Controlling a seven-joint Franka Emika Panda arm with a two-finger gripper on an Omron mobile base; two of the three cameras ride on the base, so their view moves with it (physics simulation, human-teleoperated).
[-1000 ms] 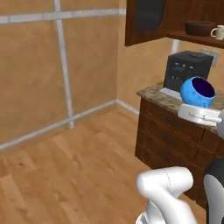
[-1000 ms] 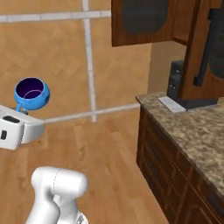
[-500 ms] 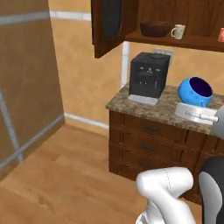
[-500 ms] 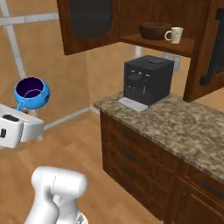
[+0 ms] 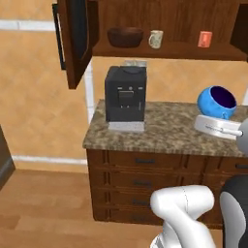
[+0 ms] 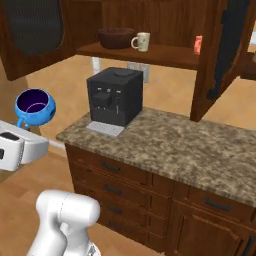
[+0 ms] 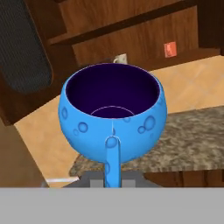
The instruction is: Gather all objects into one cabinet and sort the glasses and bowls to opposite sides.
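My gripper (image 5: 213,117) is shut on the glossy blue mug (image 5: 216,101), holding it up in front of the counter; the mug (image 6: 35,106) hangs left of the counter in the right base view. Up close, the blue mug (image 7: 113,118) shows its dark purple inside. The open reddish-brown wall cabinet (image 5: 193,51) holds the brown wooden bowl (image 5: 125,36) at the shelf's left, the cream mug (image 5: 155,38) beside it and the coral-orange cup (image 5: 205,38) further right. The same three stand on the shelf in the right base view: wooden bowl (image 6: 116,37), mug (image 6: 142,41), cup (image 6: 198,45).
A black coffee machine (image 5: 125,97) stands on the granite counter (image 5: 169,133) under the shelf. The cabinet's left door (image 5: 72,38) swings out open, and its right door (image 6: 225,50) juts forward. Drawers fill the low cabinet (image 6: 115,175) beneath.
The whole view has swung round from the wall and floor to face the counter and open cabinet: the base has moved. The blue mug stays held in the gripper.
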